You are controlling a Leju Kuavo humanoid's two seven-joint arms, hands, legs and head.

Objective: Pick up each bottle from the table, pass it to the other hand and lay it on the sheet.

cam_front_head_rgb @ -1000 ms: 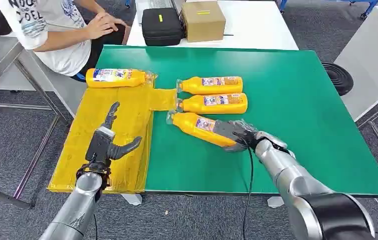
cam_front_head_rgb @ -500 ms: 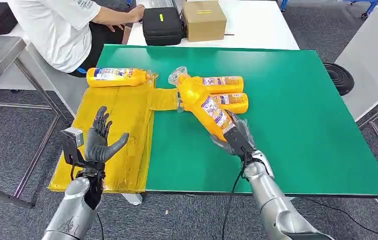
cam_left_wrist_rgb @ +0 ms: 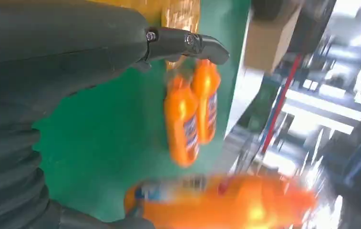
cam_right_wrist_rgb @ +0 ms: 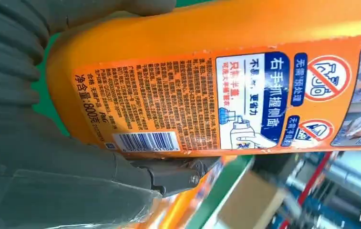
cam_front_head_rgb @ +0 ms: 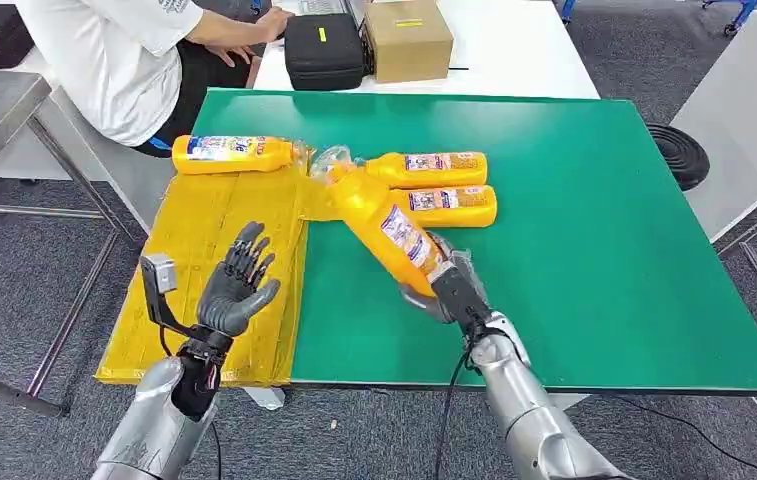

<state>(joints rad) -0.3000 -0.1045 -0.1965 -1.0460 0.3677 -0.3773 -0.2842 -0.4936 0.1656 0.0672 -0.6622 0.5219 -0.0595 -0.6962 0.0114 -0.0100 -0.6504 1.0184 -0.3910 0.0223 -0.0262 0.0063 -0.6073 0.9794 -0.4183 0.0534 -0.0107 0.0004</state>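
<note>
My right hand (cam_front_head_rgb: 451, 288) grips the base of an orange bottle (cam_front_head_rgb: 382, 226) and holds it tilted above the green table (cam_front_head_rgb: 574, 200), its wrapped cap end toward the yellow sheet (cam_front_head_rgb: 224, 250). Up close, that bottle's label (cam_right_wrist_rgb: 226, 100) shows in the right wrist view. My left hand (cam_front_head_rgb: 233, 293) is raised over the sheet, palm up and fingers spread, holding nothing. Two more orange bottles (cam_front_head_rgb: 424, 169) (cam_front_head_rgb: 444, 205) lie side by side on the table. Another bottle (cam_front_head_rgb: 236, 155) lies at the sheet's far edge. In the left wrist view the lifted bottle (cam_left_wrist_rgb: 226, 202) is a blur nearer than the two lying bottles (cam_left_wrist_rgb: 190, 112).
A person in a white shirt (cam_front_head_rgb: 119, 50) sits at the far left beside the table. A black case (cam_front_head_rgb: 324, 50) and a cardboard box (cam_front_head_rgb: 406, 38) stand on the white table behind. A round black object (cam_front_head_rgb: 676, 152) lies on the floor at right.
My right hand lifted the near bottle off the table and carried it left toward the sheet. My left hand turned palm up.
</note>
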